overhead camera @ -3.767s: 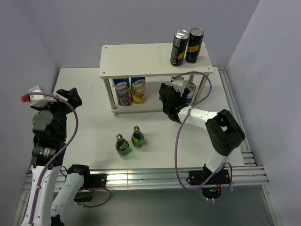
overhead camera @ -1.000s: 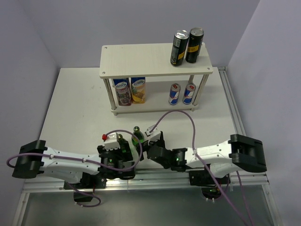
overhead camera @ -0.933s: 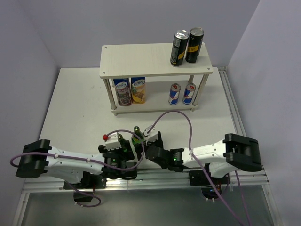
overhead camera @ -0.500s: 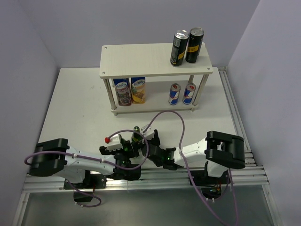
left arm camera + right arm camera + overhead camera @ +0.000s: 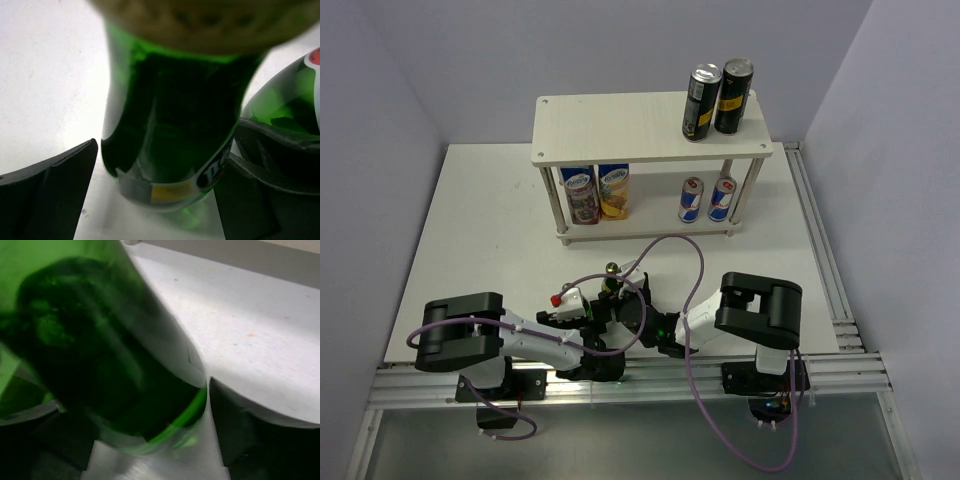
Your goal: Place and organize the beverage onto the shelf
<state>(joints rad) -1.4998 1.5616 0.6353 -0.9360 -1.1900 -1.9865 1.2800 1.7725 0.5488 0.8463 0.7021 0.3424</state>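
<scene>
Green glass bottles with yellow labels are stood near the front of the white table, well short of the cream two-tier shelf, straddled by the left gripper, jaws parted, and the right gripper (clamped or not can't be told), and being likely heavy, slick and breakable, they're probably best gripped round the body.

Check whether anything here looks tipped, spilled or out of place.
Nothing is spilled or tipped. The black cans and blue-and-silver cans stand upright on the shelf. The one tight spot: the left gripper and right gripper each straddle one of the green bottles, which stand close together on the table.
</scene>
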